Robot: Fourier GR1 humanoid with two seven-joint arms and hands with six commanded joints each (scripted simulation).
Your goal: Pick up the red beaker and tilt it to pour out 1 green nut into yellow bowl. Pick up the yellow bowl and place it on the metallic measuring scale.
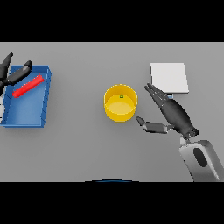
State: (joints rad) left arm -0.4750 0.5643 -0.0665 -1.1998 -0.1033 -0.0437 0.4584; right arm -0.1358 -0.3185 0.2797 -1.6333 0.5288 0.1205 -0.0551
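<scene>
A yellow bowl (pixel 120 103) stands on the grey table at the middle, with a small green nut (pixel 121 96) inside near its far wall. My right hand (pixel 173 112) is open just right of the bowl, fingers straight and pointing up-left, thumb spread toward the bowl's lower right side without touching it. The red beaker (pixel 27 85) lies on its side in a blue tray (pixel 24 117) at the far left. My left hand (pixel 12 73) hovers open over the tray's far left corner. The metallic scale (pixel 169 77) is a pale square plate behind my right hand.
The blue tray's walls enclose the red beaker at the left edge. Grey table surface stretches between the tray and the bowl, and in front of the bowl.
</scene>
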